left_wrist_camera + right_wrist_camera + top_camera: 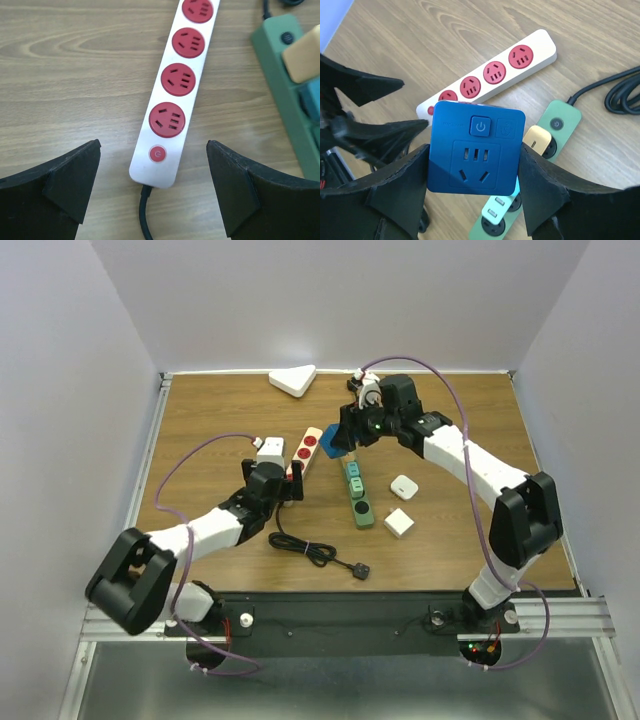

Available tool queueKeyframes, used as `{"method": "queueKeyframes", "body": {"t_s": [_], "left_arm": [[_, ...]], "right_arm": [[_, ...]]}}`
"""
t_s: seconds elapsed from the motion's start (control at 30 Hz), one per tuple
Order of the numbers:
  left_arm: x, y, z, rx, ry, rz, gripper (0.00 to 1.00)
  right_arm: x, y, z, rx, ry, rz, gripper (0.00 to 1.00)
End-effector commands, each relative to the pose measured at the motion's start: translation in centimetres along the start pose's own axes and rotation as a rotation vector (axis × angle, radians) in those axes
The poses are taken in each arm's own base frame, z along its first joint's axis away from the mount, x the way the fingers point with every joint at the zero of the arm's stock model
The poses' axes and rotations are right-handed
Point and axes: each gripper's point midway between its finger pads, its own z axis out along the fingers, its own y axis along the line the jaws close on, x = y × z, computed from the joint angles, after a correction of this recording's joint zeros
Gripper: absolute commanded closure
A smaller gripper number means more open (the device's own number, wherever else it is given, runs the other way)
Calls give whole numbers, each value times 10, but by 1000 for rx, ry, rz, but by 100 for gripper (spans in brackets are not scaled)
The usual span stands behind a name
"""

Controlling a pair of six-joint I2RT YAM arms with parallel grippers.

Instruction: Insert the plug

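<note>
1. The right pincer (474, 155) has the blue plug (476, 150) clamped between its two fingers, one pad pressed flat against each side. The plug's face, with its power button and socket holes, is turned up toward the wrist.
2. The plug is held above the wooden table (200, 440) and is not seated in anything. All four red sockets of the white power strip (175, 90) show bare.
3. That strip lies under and just beyond the right pincer. Its switch end peeks out past the plug's upper left corner, and the rest runs away to the upper right.
4. The left pincer (152, 147) stands wide open with nothing in it. The switch end of the white strip lies between its fingers, clear of both.
5. A black cord (145, 215) leaves that end of the strip and runs back between the left fingers toward the wrist.
6. Just outside the left pincer's right finger, and a little ahead of it, lies the green power strip (285, 95) with a tan plug (302, 60) sitting on it.
7. Seen from the right pincer, the green strip pokes out from beneath the blue plug's lower right side.
8. The two pincers are near each other, the left one low over the switch end of the white strip and the right one higher.
</note>
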Motion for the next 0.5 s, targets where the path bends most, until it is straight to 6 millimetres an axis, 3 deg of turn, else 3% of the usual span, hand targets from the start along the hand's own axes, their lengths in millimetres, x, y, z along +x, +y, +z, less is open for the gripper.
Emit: {"method": "queueKeyframes", "body": {"t_s": [0.0, 0.2, 0.47], "left_arm": [[-10, -7, 17, -2, -3, -22, 1], [14, 2, 32, -30, 73, -39, 1], [34, -12, 41, 35, 162, -84, 1]], "right_arm": [[-44, 9, -3, -20, -114, -95, 100], [-45, -1, -10, 53, -131, -73, 99], [-35, 0, -37, 110, -156, -53, 100]]}}
